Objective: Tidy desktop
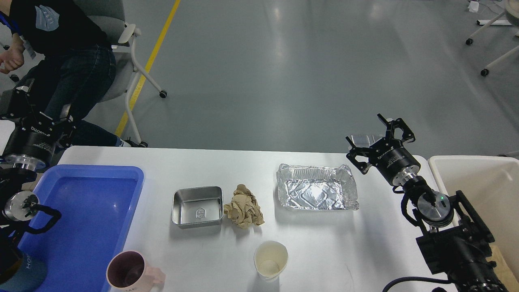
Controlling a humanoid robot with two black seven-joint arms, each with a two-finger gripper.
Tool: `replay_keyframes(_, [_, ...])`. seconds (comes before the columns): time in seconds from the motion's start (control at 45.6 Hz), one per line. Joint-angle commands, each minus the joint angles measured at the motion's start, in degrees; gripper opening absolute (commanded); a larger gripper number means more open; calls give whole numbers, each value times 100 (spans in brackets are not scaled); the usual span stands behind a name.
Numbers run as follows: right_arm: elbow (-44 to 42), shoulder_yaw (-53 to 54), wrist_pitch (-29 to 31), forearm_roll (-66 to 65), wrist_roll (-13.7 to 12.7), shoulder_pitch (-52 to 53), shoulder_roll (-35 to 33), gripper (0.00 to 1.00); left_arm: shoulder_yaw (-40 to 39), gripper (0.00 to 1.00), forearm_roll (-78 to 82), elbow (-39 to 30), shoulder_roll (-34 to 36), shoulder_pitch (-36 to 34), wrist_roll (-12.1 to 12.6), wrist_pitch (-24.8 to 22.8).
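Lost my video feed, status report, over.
Right gripper open, empty, over far edge. Left gripper unclear. Desktop uncleared: steel tin, crumpled paper, foil tray, paper cup, pink mug.

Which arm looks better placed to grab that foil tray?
Probably the right. The right gripper hangs open just beside the foil tray, while the left gripper sits beyond the blue tray, across the desktop.

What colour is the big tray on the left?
Blue: the tray shows clearly in the head view.

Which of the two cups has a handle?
The pink mug at the front left; the pale paper cup to its right has a plain, handle-free wall.
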Motion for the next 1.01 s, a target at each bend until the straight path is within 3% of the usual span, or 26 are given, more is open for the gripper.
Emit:
replay_keyframes(0.0, [22, -13, -2, 3, -6, -4, -39, 100, 384, 100, 278, -94, 242, 14, 9, -6])
replay_keyframes(0.066, [22, -13, -11, 3, -6, -4, -65, 100, 981, 100, 279, -165, 725, -3, 140, -172])
replay_keyframes(0.241, [22, 4, -11, 3, -6, -21, -91, 100, 2266, 100, 287, -779, 1833, -188, 765, -472])
replay_keyframes(0.46, [22, -4, -11, 3, -15, -65, -109, 100, 3005, 100, 988, -2273, 3810, -153, 730, -717])
replay_keyframes(0.614, [22, -13, -11, 3, -24, -48, -100, 100, 3303, 100, 1964, -3012, 4496, -118, 756, -938])
replay_keyframes(0.701, [31, -13, -2, 3, -33, -48, -144, 100, 3541, 100, 2632, -3118, 4778, -153, 669, -964])
replay_keyframes(0.855, [31, -13, -2, 3, -42, -48, -302, 100, 3629, 100, 3380, -3224, 5165, -118, 185, -1078])
replay_keyframes(0.986, [31, -13, -2, 3, -42, -57, -373, 100, 3717, 100, 3548, -3320, 5709, -144, 141, -1735])
